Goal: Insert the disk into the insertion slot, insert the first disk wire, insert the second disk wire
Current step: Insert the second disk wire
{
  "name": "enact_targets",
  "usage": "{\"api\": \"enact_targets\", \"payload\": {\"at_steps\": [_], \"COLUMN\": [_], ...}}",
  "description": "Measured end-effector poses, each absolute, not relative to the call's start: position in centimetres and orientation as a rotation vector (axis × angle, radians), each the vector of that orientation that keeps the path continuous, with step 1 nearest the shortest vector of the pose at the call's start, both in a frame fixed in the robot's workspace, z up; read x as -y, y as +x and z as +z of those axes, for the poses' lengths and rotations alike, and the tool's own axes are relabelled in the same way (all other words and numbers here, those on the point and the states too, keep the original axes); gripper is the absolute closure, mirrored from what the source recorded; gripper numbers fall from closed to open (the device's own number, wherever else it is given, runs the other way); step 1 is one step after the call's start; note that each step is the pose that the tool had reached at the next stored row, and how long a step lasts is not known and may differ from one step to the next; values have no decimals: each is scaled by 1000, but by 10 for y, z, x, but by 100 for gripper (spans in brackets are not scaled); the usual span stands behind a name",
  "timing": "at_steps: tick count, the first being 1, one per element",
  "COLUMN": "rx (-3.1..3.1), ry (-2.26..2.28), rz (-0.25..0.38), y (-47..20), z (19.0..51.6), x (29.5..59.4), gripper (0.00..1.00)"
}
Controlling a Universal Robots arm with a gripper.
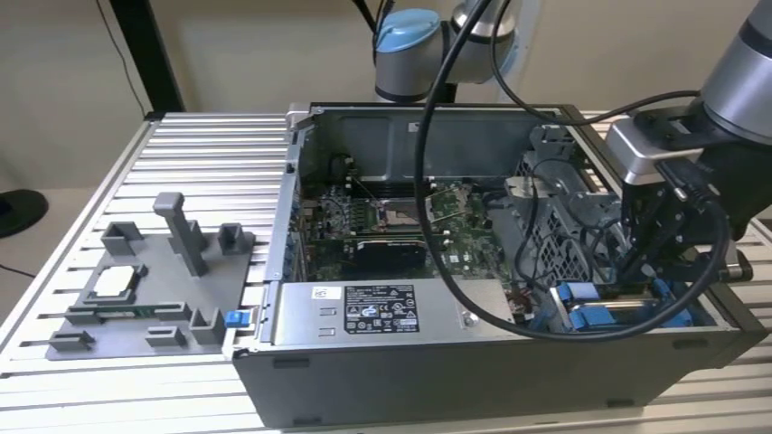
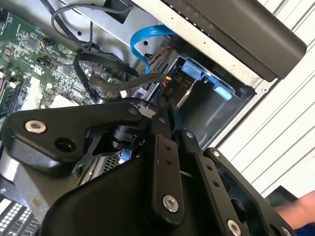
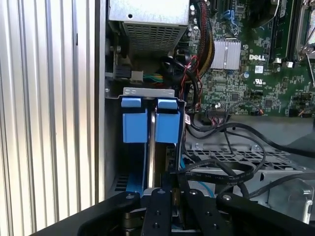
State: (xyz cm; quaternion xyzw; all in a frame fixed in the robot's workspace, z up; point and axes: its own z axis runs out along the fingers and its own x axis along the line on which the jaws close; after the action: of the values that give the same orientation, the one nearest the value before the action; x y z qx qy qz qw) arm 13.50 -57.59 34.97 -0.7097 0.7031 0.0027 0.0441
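The slatted table [image 1: 181, 172] carries an open computer case [image 1: 483, 380]. The gripper [image 1: 639, 271] reaches down into the case's corner at the exterior view's right, right over the slot [image 3: 147, 92]. Whether it grips anything cannot be told. The disk [image 3: 167, 125] stands edge-on in the slot, with its blue carrier tabs just ahead of the gripper. A black cable [image 3: 221, 174] loops beside it. The power supply [image 1: 302, 316] bears a white printed label [image 1: 378, 309], too small to read.

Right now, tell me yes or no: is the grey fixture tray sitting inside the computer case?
No. In the exterior view the grey fixture tray rests on the slatted table, outside the open computer case.
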Motion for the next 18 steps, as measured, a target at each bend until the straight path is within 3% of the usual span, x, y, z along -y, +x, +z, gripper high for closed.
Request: {"api": "enact_targets", "payload": {"at_steps": [18], "rx": [-2179], "ry": [-2136], "rz": [1], "y": [134], "z": [342], "x": [575], "gripper": [100]}}
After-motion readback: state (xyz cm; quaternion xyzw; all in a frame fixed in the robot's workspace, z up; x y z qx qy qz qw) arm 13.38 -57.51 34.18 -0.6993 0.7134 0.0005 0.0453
